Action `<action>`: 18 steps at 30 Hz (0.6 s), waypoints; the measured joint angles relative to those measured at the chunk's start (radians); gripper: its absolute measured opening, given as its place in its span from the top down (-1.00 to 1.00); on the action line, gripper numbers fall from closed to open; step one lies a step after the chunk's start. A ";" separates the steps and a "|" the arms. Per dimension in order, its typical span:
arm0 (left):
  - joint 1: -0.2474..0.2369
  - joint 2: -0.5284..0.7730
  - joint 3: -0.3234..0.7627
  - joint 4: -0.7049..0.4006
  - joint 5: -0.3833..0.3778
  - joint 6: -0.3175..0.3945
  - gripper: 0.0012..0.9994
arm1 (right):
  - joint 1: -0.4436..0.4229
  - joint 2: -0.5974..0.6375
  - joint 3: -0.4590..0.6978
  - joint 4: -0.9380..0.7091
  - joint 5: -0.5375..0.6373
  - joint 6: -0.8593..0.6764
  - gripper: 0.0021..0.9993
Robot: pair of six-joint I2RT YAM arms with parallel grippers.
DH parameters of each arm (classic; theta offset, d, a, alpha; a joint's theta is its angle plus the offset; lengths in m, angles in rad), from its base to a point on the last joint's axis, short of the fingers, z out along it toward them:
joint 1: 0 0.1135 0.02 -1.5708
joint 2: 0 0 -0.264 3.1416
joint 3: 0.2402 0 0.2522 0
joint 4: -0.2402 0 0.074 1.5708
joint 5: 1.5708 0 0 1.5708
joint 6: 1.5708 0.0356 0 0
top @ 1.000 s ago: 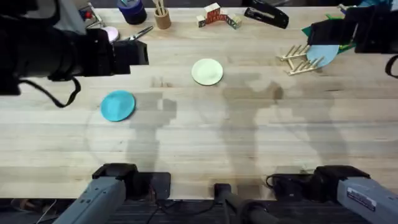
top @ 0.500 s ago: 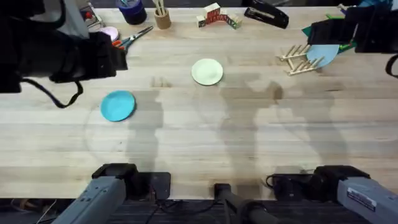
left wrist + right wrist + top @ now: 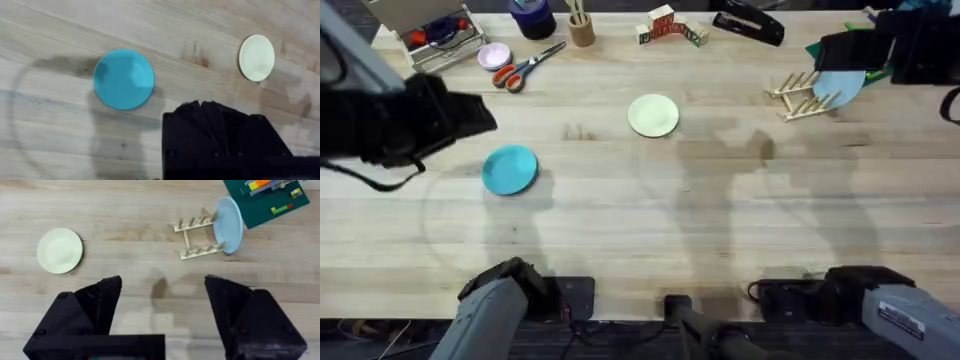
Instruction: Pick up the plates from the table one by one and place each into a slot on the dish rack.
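so far one plate is racked: the pale blue plate point(image 3: 229, 224) stands in the dish rack point(image 3: 197, 236). well away from it, the cream-yellow plate point(image 3: 653, 115) and, farther still, the teal plate point(image 3: 509, 169) lie flat on the table point(image 3: 720, 220). right gripper point(image 3: 162, 297) jaws apart, empty; left gripper point(image 3: 220, 112) jaws: cannot tell.

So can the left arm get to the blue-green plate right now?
Probably yes. The teal plate lies flat on bare table with nothing on or beside it, and the left gripper hangs just next to it.

Pale blue plate point(image 3: 228, 224) stands in the dish rack point(image 3: 197, 237); teal plate point(image 3: 509, 169) and cream plate point(image 3: 653, 115) lie flat.
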 joint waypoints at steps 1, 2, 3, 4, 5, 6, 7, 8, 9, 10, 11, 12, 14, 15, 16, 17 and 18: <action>0.031 0.000 -0.023 0.015 0.028 0.013 0.91 | 0.000 0.000 0.000 0.000 0.000 0.000 -0.99; 0.069 -0.001 -0.054 0.033 0.061 0.029 0.91 | 0.000 0.000 0.000 0.000 0.000 0.000 -0.99; 0.099 -0.002 -0.079 0.044 0.085 0.043 0.91 | 0.000 0.000 0.000 0.001 0.000 0.000 -0.99; 0.132 -0.003 -0.105 0.056 0.112 0.059 0.91 | 0.000 0.000 0.000 0.002 0.000 0.000 -0.99; 0.166 -0.005 -0.133 0.066 0.138 0.074 0.91 | 0.000 0.000 0.000 0.003 0.000 0.000 -0.99; 0.196 -0.007 -0.156 0.073 0.161 0.089 0.91 | 0.000 0.000 0.000 0.006 0.000 0.000 -0.99; 0.231 -0.007 -0.181 0.082 0.188 0.106 0.91 | 0.000 0.000 0.000 0.009 0.000 0.000 -0.99; 0.263 -0.007 -0.203 0.093 0.212 0.122 0.91 | 0.000 0.000 0.000 0.011 0.000 0.000 -0.99; 0.296 -0.007 -0.224 0.105 0.236 0.138 0.92 | 0.000 0.000 0.000 0.013 0.000 0.000 -0.99; 0.325 -0.007 -0.241 0.113 0.256 0.151 0.92 | 0.000 0.000 0.000 0.014 0.000 0.000 -0.99; 0.359 -0.007 -0.260 0.121 0.276 0.167 0.92 | 0.000 0.000 0.000 0.015 0.000 0.000 -0.99; 0.394 -0.007 -0.278 0.128 0.291 0.182 0.92 | 0.000 0.000 0.000 0.016 0.000 0.000 -0.99; 0.453 -0.007 -0.306 0.134 0.313 0.206 0.92 | 0.000 0.000 0.000 0.016 0.000 0.000 -0.99; 0.481 -0.006 -0.316 0.137 0.326 0.218 0.92 | 0.000 0.000 0.000 0.017 0.000 0.000 -0.99; 0.505 -0.004 -0.322 0.144 0.337 0.227 0.92 | 0.000 0.000 0.000 0.017 0.000 0.000 -0.99; 0.522 0.000 -0.325 0.153 0.345 0.234 0.92 | 0.000 0.000 0.000 0.018 0.000 0.000 -0.99; 0.541 0.010 -0.325 0.165 0.354 0.241 0.92 | 0.000 0.000 0.000 0.020 0.000 0.000 -0.99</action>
